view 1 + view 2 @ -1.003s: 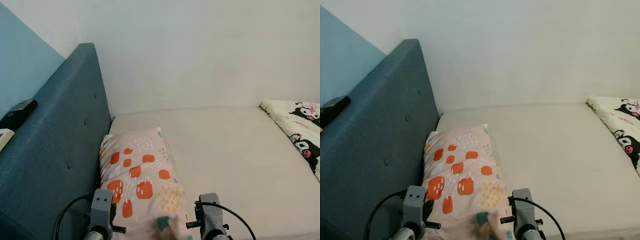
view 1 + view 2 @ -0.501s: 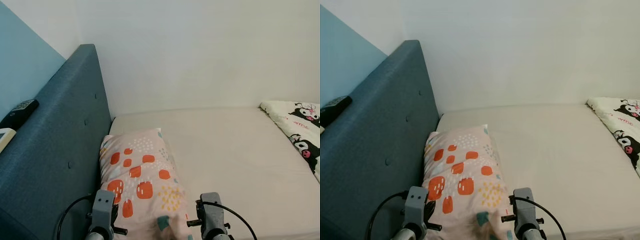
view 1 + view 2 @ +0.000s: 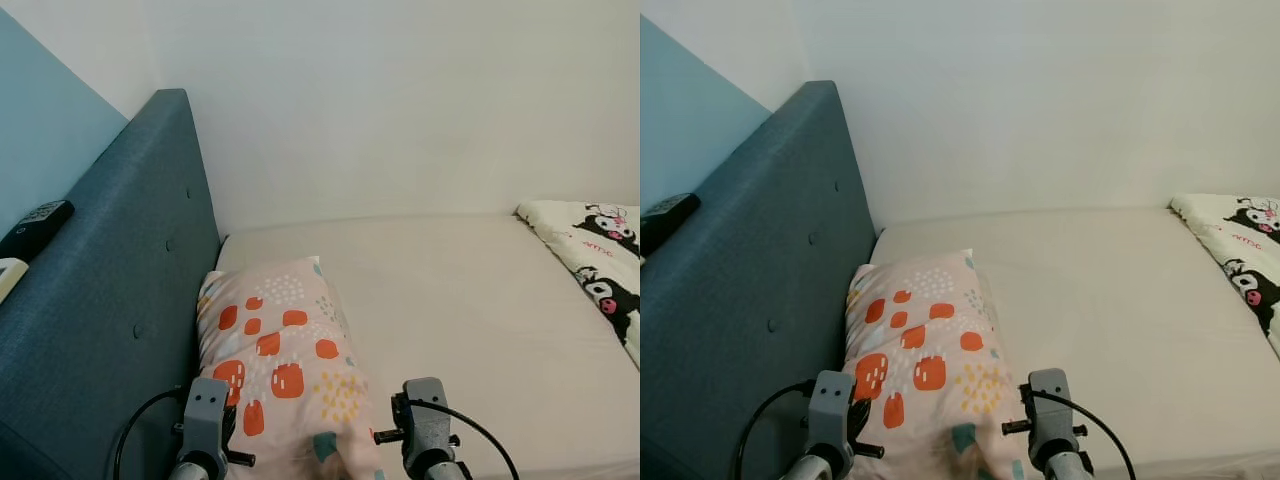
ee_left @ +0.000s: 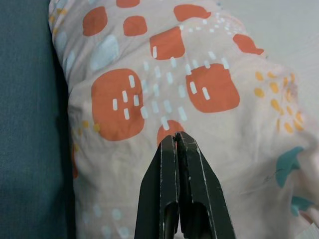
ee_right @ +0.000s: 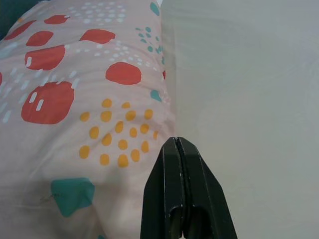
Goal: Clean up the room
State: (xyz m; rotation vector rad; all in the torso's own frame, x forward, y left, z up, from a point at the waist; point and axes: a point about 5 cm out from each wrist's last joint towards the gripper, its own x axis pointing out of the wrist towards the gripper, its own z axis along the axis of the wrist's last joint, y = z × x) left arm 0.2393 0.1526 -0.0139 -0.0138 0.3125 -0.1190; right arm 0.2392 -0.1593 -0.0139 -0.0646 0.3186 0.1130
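Note:
A pale pink pillow with orange, yellow and teal patches lies on the bed's cream mattress, pressed against the blue headboard. My two wrists stand at the bottom of the head views, one on each side of the pillow's near end. In the left wrist view my left gripper is shut, empty, just above the pillow. In the right wrist view my right gripper is shut too, over the pillow's edge where it meets the mattress.
A white blanket with black cartoon figures lies at the right end of the mattress. On top of the headboard rest a black remote and a pale flat object. A white wall runs along the far side.
Both wrists stay beside the pillow; the right one has drifted slightly right and up. The picture has shifted a little.

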